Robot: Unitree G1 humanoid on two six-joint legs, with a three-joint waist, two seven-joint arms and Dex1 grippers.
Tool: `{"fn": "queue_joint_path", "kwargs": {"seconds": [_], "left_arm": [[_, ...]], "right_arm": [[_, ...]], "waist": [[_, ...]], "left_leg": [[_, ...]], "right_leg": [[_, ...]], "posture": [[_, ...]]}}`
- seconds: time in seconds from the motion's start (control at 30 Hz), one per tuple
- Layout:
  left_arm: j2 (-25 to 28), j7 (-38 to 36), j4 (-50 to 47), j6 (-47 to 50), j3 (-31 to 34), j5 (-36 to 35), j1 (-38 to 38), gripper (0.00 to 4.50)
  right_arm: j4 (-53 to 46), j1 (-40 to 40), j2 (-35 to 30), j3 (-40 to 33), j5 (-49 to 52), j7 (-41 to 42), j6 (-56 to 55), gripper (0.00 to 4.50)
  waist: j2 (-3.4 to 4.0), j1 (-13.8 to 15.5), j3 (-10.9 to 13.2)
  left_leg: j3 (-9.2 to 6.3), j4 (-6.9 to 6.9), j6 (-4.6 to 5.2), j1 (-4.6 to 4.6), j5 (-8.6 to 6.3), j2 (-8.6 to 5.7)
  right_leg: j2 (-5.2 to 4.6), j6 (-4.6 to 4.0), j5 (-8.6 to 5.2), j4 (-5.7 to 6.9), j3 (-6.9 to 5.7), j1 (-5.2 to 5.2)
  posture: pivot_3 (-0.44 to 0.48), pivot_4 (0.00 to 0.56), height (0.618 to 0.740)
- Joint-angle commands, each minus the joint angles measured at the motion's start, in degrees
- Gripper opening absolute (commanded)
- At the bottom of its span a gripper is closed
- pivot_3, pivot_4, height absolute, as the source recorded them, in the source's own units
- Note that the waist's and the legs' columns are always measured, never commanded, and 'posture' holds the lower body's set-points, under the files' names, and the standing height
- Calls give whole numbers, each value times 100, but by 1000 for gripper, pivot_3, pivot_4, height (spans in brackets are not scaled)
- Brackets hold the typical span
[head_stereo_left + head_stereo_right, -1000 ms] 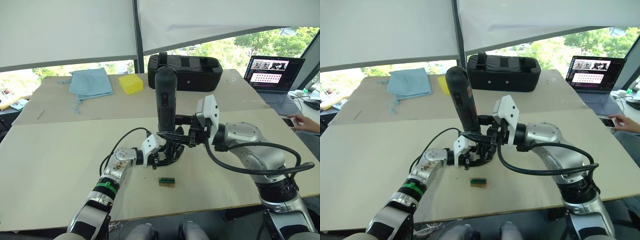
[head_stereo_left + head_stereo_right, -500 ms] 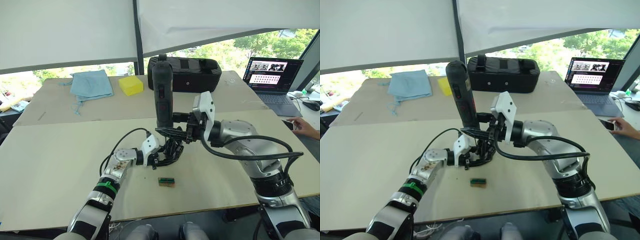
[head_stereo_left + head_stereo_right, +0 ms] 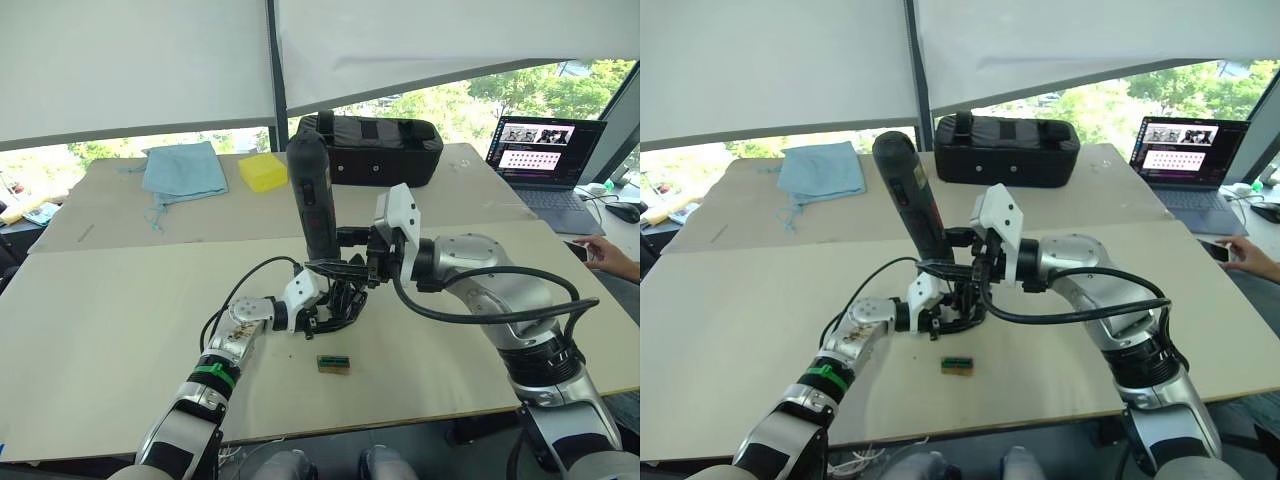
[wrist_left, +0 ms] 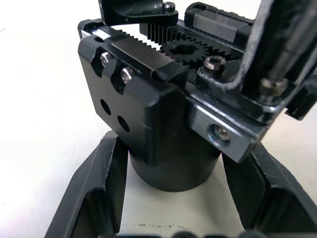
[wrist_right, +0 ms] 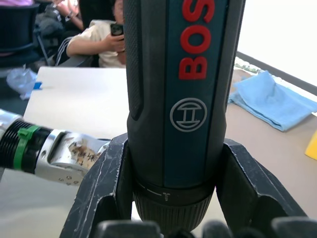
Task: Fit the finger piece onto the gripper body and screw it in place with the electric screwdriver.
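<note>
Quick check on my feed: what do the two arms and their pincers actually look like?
Left arm: slim bare-metal links, a green ring at the wrist, a black cable looping up, and a white-cased pincer with black fingers. Right arm: bulkier silver-grey shells, black joints, a thick black cable, and a white-cased pincer with black pointed fingers.

I record the electric screwdriver (image 5: 178, 99) as dark grey-black with red lettering, the gripper body (image 4: 163, 124) black, the cloth (image 3: 182, 167) pale blue, the sponge (image 3: 262, 170) yellow.
</note>
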Motion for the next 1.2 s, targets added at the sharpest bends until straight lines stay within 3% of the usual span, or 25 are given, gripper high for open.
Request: {"fn": "queue_joint_path", "kwargs": {"seconds": [0.03,0.4,0.8,1.03,1.2], "left_arm": [[84,-27,-165,-82,161,-98,-109,2278],[135,-45,-198,-90,163,-94,-84,2278],[113,-64,-156,-121,148,-87,-125,2278],[125,-62,-134,-132,154,-81,-143,2278],[125,-32,-162,-120,164,-87,-129,2278]], "right_arm": [[1109,390,-442,660,-918,71,524,1923],[1887,248,-343,554,-1258,-275,158,1923],[719,847,-546,576,-860,41,353,1923],[1797,333,-301,490,-1227,-354,77,1923],[1975,210,-316,580,-1165,-205,54,1923]], "waist": [[3,0,-3],[7,-5,-8],[22,-7,-25],[24,-14,-26],[24,-6,-26]], "left_leg": [[0,0,0,0,0,0],[-2,-2,1,3,-2,0],[-2,-7,3,4,-6,0],[-4,-10,3,6,-7,0],[-4,-16,2,12,-7,2]], "right_leg": [[0,0,0,0,0,0],[-1,2,-2,-1,1,4],[-7,64,-40,-2,10,8],[-9,71,-45,-3,12,9],[-8,71,-45,-1,13,10]], "posture": [[0,150,740],[0,150,740],[0,150,740],[0,150,740],[0,150,740]]}}
